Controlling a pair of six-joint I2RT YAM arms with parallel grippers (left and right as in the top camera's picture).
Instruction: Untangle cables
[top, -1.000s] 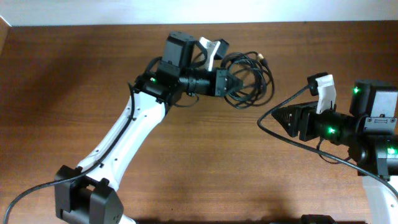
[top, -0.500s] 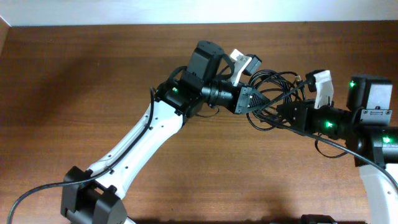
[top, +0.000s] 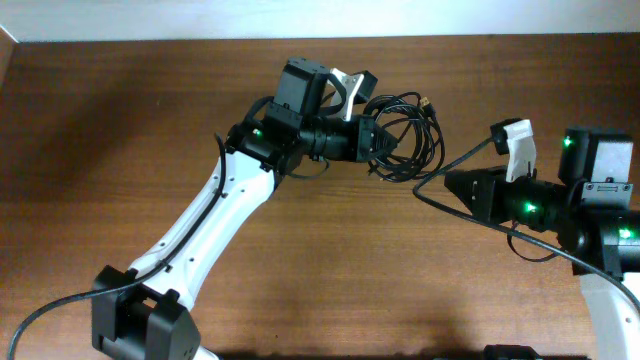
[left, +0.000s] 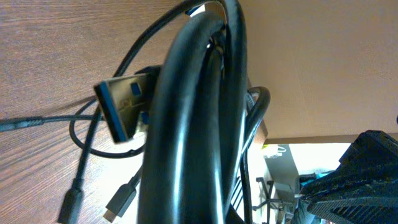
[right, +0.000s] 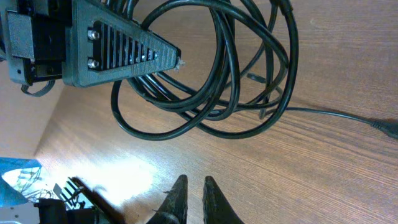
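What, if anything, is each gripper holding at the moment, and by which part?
The left gripper grips the cables by the bunched loops of the coil, not a plug. The right gripper is shut, holding nothing.

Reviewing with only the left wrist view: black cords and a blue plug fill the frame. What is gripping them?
Observer: The left gripper is shut on the cables, which are looped in a bunch at its tip.
Operator: Is the right arm holding any?
Observer: No; the right gripper is shut and empty, apart from the bunch.
Operator: Any loose end?
Observer: Plug ends stick out of the bunch; the cord passing just in front of the right gripper is its own camera's cable.
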